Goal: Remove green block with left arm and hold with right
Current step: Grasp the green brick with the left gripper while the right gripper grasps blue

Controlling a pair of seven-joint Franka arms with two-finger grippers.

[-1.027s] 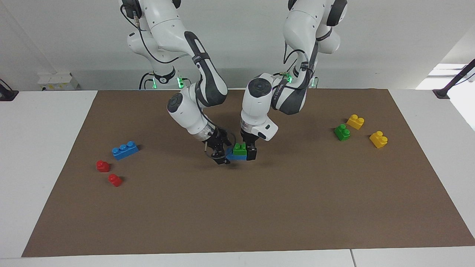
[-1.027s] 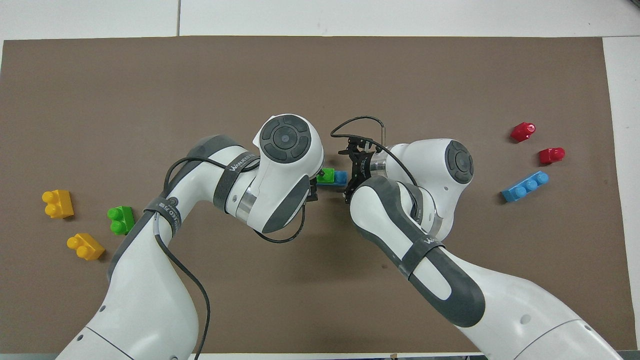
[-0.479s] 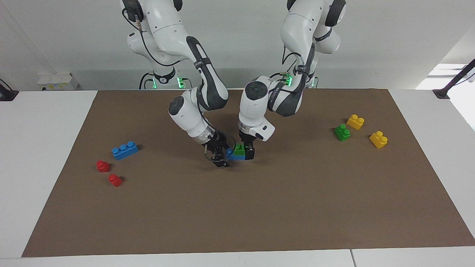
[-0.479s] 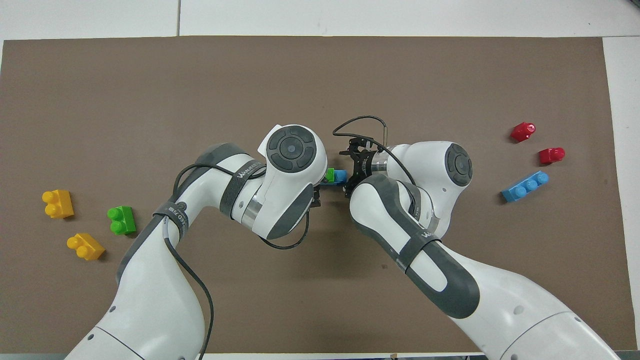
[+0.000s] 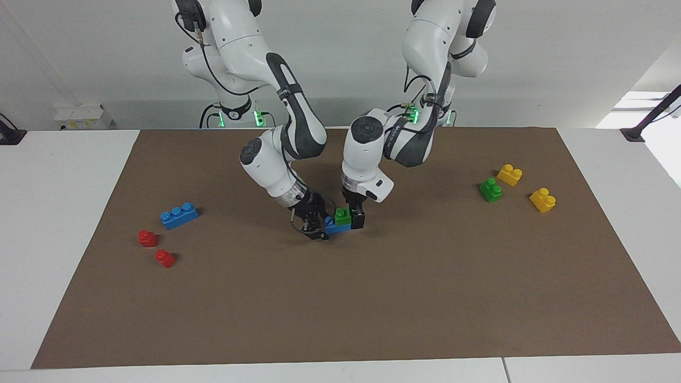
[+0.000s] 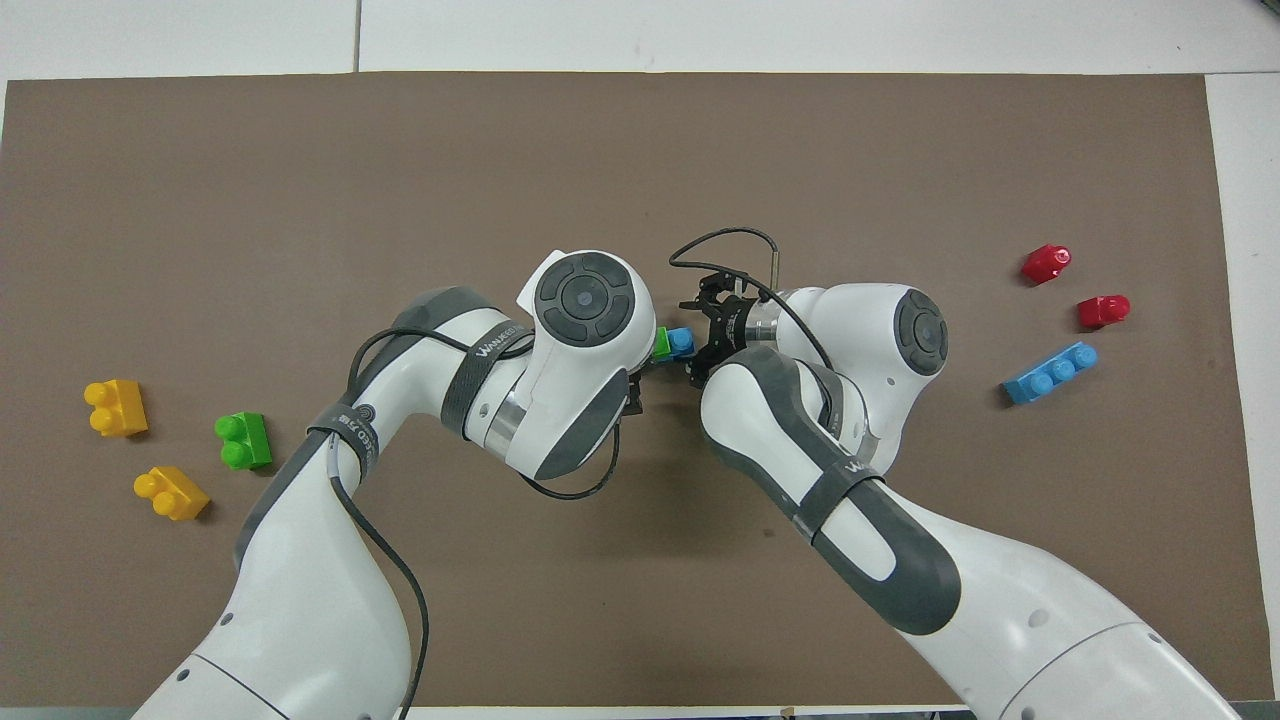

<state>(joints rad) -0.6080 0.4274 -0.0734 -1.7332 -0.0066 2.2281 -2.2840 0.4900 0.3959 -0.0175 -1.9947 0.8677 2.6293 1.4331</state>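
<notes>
The bright green block (image 5: 342, 215) sits on one end of a blue brick (image 5: 335, 228) near the middle of the brown mat. My left gripper (image 5: 349, 217) comes down from above and is wide open at the green block. My right gripper (image 5: 317, 226) reaches in low from the right arm's end and is closing on the blue brick's other end. The blue brick is slightly tilted. In the overhead view only slivers of the green block (image 6: 660, 342) and the blue brick (image 6: 681, 343) show between the two wrists. The left gripper is hidden there under its own wrist.
A darker green brick (image 5: 490, 190) and two yellow bricks (image 5: 509, 174) (image 5: 542, 200) lie toward the left arm's end. A blue three-stud brick (image 5: 179, 215) and two red pieces (image 5: 147, 238) (image 5: 165, 258) lie toward the right arm's end.
The right gripper and the stacked bricks have shifted slightly farther from the robots. The blue brick now sits a little tilted. The left gripper is still open.
</notes>
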